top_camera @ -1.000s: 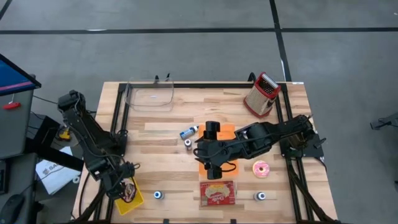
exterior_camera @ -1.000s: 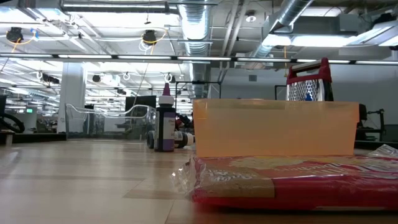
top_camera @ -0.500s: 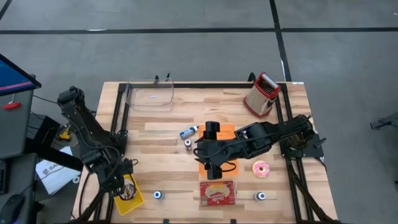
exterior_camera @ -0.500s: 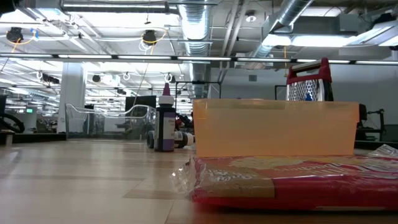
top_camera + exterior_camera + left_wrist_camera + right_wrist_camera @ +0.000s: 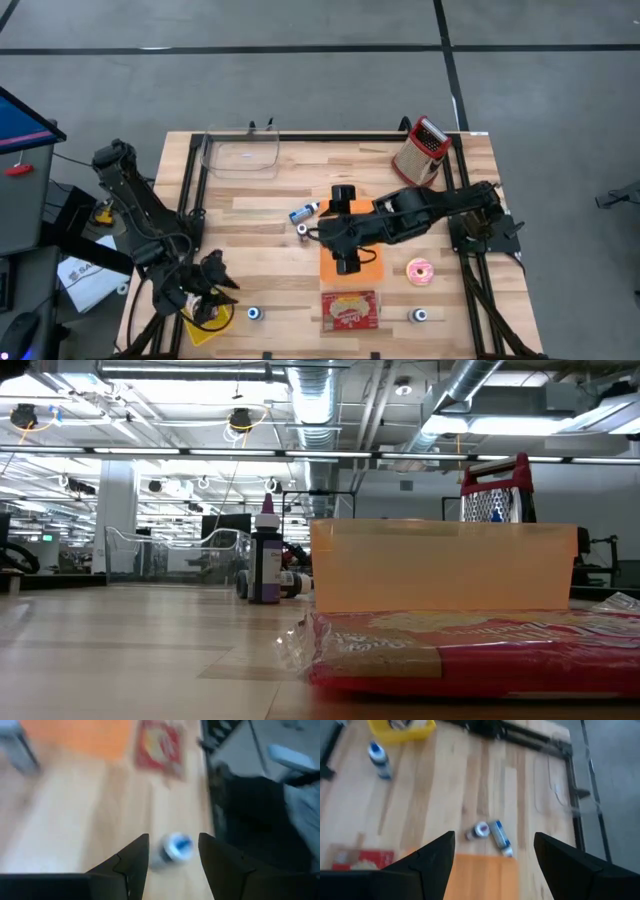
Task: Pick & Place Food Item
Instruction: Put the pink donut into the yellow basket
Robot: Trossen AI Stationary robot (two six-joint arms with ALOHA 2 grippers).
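A red snack packet lies flat near the front edge, and a pink donut sits to its right. An orange tray rests on the table's middle. A yellow bin with food in it stands at the front left. My left gripper hovers open above that bin with nothing between its fingers; it points across the table toward a blue-capped bottle. My right gripper hangs open above the orange tray, holding nothing.
A metal grater stands at the far right and a clear container at the far left. One small bottle lies and one stands left of the tray. Small capped bottles stand near the front edge. Bare wood lies between the bin and the tray.
My left gripper has risen from the yellow bin and tipped up from pointing down, now pointing toward the table's right. My right gripper has shifted slightly toward the far edge above the orange tray.
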